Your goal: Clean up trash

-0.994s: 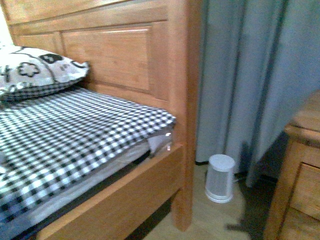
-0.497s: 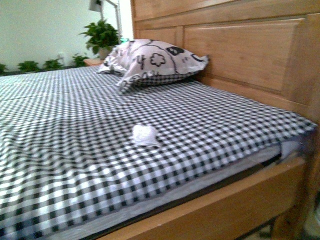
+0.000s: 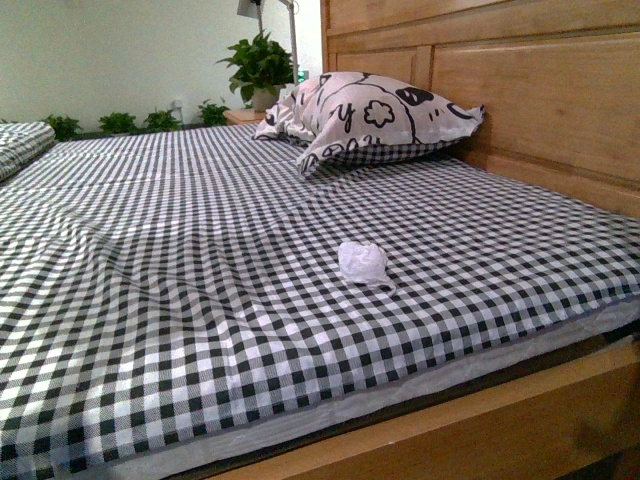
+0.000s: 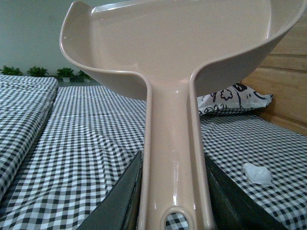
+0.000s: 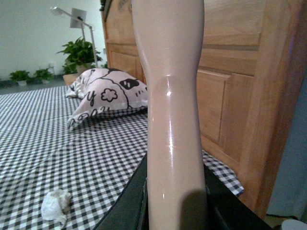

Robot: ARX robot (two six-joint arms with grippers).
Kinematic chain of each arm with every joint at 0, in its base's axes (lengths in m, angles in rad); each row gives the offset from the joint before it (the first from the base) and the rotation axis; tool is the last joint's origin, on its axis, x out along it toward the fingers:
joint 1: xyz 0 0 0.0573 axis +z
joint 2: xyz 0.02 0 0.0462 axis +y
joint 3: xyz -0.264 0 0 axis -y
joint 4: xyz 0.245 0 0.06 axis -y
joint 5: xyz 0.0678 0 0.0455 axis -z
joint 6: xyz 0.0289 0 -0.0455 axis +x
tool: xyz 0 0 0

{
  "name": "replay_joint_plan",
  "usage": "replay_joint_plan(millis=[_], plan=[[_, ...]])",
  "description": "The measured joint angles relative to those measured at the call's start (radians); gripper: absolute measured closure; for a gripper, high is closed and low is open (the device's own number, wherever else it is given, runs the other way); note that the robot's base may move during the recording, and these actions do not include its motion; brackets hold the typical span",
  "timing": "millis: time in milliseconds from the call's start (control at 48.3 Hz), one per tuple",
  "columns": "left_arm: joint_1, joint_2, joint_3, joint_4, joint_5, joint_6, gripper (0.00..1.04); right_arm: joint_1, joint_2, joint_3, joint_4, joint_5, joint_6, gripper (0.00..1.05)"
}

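The trash [image 3: 363,261] is a small crumpled white wad lying on the black-and-white checked bed sheet [image 3: 180,270], in front of the pillow. It also shows in the left wrist view [image 4: 257,173] and the right wrist view [image 5: 56,205]. My left gripper [image 4: 173,191] is shut on the handle of the pink dustpan [image 4: 172,43], held up above the bed. My right gripper [image 5: 175,196] is shut on the pink brush handle [image 5: 170,96], held upright; the bristles are out of view. Neither arm shows in the front view.
A black-and-white patterned pillow [image 3: 370,115] leans by the wooden headboard [image 3: 540,100]. The wooden bed rail [image 3: 480,430] runs along the near edge. A potted plant [image 3: 258,65] and a lamp stand behind the bed. Another checked cover [image 3: 20,145] lies far left.
The front view has swung left, from the bed corner, curtain and white heater to the bed top. The wad now sits further right in the view.
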Motion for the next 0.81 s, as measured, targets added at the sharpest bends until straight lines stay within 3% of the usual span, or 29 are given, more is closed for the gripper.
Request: replay_joint_plan(millis=[41, 124, 228, 601, 808], plan=[[-0.003, 0.008, 0.007, -0.028, -0.009, 0.000, 0.76, -0.001, -0.001, 0.000, 0.000, 0.003, 0.000, 0.85], [-0.002, 0.057, 0.109, -0.284, -0.032, 0.016, 0.76, -0.001, -0.002, 0.000, 0.000, 0.003, 0.000, 0.85], [0.044, 0.123, 0.190, -0.547, 0.035, 0.084, 0.76, -0.001, -0.002, 0.000, 0.000, -0.005, 0.000, 0.85], [0.162, 0.577, 0.208, -0.290, 0.352, 0.473, 0.76, -0.001, -0.002, 0.000, 0.000, -0.001, 0.000, 0.85], [0.164, 0.770, 0.227, -0.167, 0.413, 0.593, 0.76, -0.001, -0.002, 0.000, 0.000, -0.001, 0.000, 0.85]])
